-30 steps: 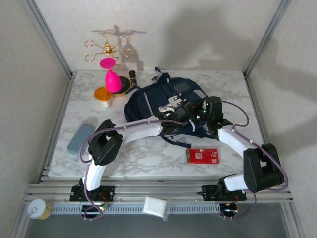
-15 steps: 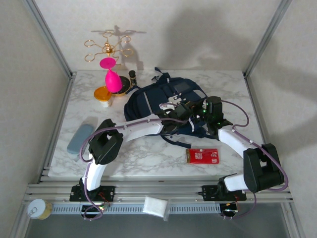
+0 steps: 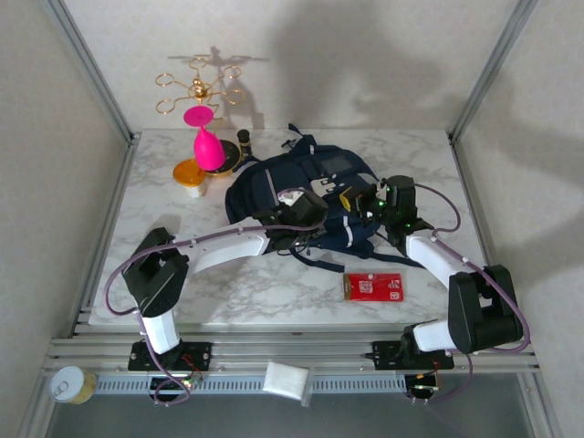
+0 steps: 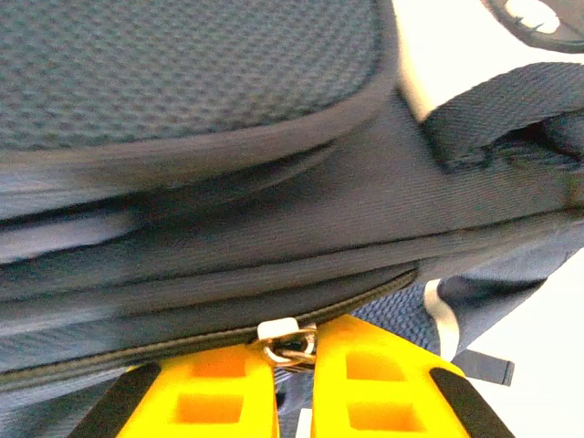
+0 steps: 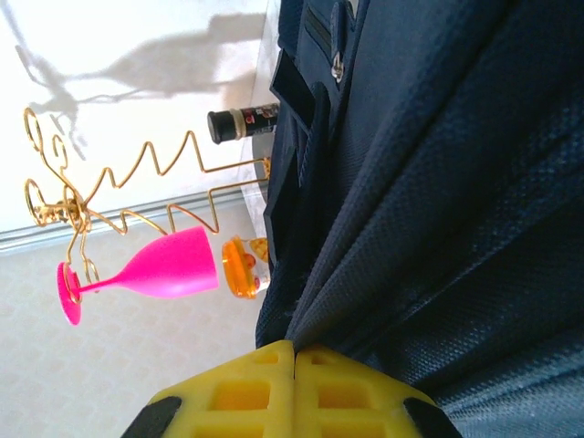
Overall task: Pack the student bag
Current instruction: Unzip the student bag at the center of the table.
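Note:
The navy student bag (image 3: pixel 297 182) lies mid-table, its fabric close up in the left wrist view (image 4: pixel 228 219) and the right wrist view (image 5: pixel 438 182). My left gripper (image 3: pixel 297 214) sits at the bag's near edge. Its yellow fingers (image 4: pixel 219 392) are shut on the metal zipper pull (image 4: pixel 287 339) with a white tab, on a closed zipper line. My right gripper (image 3: pixel 362 201) is at the bag's right side, and its yellow fingers (image 5: pixel 246 392) pinch a fold of the navy fabric.
A red flat packet (image 3: pixel 372 286) lies near the front right. At the back left stand a pink glass (image 3: pixel 206 146), an orange-lidded jar (image 3: pixel 190 173), a dark bottle (image 3: pixel 244 139) and a gold wire rack (image 3: pixel 196 87). A white pouch (image 3: pixel 287 379) lies on the front rail.
My left gripper has moved slightly left and up and shut on the zipper pull, its elbow swinging out left. The right gripper has kept its place and hold.

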You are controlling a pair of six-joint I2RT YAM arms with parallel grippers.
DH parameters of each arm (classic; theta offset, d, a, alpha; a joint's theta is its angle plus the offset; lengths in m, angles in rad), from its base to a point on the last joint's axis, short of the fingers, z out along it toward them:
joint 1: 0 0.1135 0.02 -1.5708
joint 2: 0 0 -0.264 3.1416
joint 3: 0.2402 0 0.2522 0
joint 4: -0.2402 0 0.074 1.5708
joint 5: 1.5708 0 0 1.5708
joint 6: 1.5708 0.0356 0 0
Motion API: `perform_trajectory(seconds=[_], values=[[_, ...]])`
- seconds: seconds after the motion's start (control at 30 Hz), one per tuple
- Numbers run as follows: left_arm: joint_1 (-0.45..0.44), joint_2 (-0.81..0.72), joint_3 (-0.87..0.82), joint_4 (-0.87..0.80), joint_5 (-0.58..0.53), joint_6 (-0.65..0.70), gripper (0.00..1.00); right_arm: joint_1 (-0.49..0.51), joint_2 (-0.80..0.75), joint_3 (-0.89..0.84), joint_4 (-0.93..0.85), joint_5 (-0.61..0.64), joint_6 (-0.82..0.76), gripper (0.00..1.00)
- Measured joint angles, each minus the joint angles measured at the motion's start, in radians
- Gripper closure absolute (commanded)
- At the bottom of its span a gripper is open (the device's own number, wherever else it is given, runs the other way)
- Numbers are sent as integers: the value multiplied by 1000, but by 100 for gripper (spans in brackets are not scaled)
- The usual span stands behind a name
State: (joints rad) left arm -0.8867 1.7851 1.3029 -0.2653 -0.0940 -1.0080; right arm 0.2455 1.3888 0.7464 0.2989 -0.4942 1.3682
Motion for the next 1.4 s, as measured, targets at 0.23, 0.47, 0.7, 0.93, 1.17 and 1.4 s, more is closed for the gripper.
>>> perform_trajectory(seconds=[0.23,0.47,0.7,0.93,1.17,1.4], values=[[19,-58,-69,25,86,149,100,-48,42,33,-8,-54,-18,100],[49,-83,-110,63,153,230,100,-56,71,99,-88,-57,-94,100],[52,-80,-111,75,194,242,100,-59,70,109,-151,-29,-179,66],[52,-60,-111,74,217,238,100,-38,-77,60,-218,62,-229,35],[52,-54,-112,75,229,226,100,132,-85,-21,-238,139,-169,39],[52,-52,-113,75,229,225,100,162,61,9,-214,190,-131,66]])
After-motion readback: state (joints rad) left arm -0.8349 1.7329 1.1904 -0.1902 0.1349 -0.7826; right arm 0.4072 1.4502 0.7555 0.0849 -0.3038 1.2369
